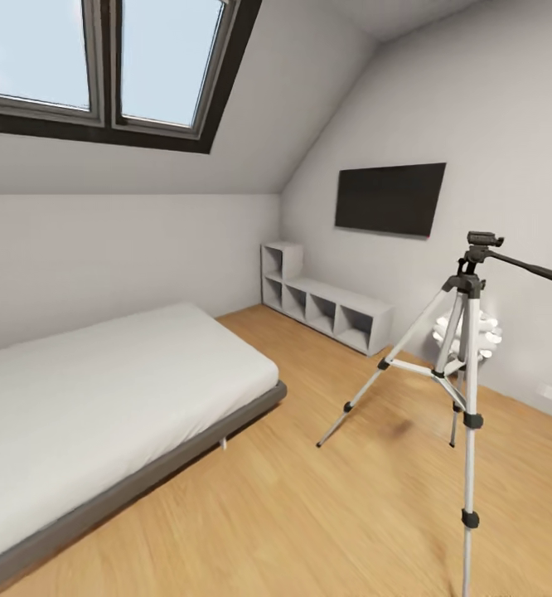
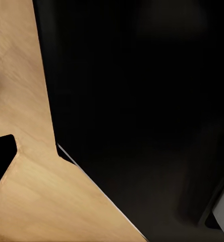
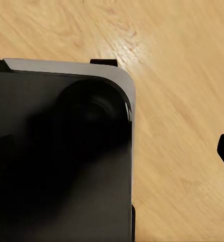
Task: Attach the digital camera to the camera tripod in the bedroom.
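Bedroom w/ light wood floor [image 1: 309,514], grey bed [image 1: 102,414] at left, black TV [image 1: 389,197] on the far wall, low white shelf [image 1: 326,307] under it. Camera tripod [image 1: 468,348] stands upright on the floor at right, legs spread, black handle sticking out. Wrist views show floor and a dark robot part; can't tell if the grippers are spread or pressed together.

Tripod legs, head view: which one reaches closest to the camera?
The leg running almost straight down to the picture's lower edge on the camera tripod. The other two splay away toward the bed and the far wall.
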